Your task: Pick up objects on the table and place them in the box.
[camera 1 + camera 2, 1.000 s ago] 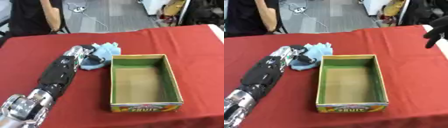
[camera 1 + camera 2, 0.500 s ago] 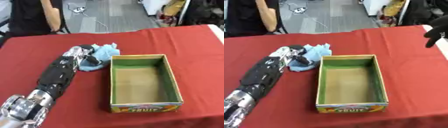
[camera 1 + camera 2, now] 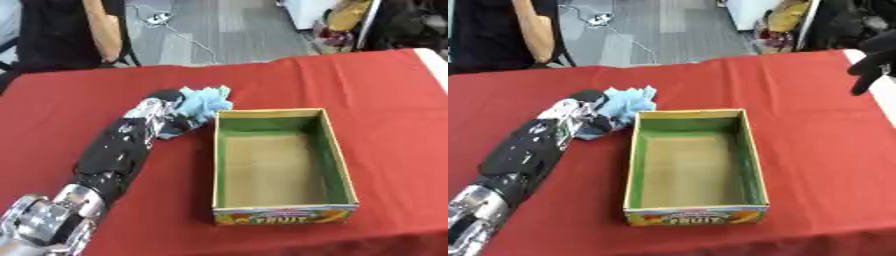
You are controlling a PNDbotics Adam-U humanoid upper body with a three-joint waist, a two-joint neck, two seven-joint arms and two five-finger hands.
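Cloth [image 3: 206, 101], pale blue and crumpled, sits on the red table [image 3: 376, 100] just off the box's far left corner, and the left hand [image 3: 162, 112] is right on it, fingers curled into the soft folds. The arm [image 3: 109, 155] runs in from the lower left, glossy black shell, silver joint near the bottom corner. Over to the box [image 3: 282, 162]: open cardboard, rectangular, green inner walls, tan floor, a fruit label across the near side, nothing inside. Only the right eye view picks up the right hand [image 3: 875, 60], dark, up at the right edge, lifted clear of the table; I cannot tell how far open it is.
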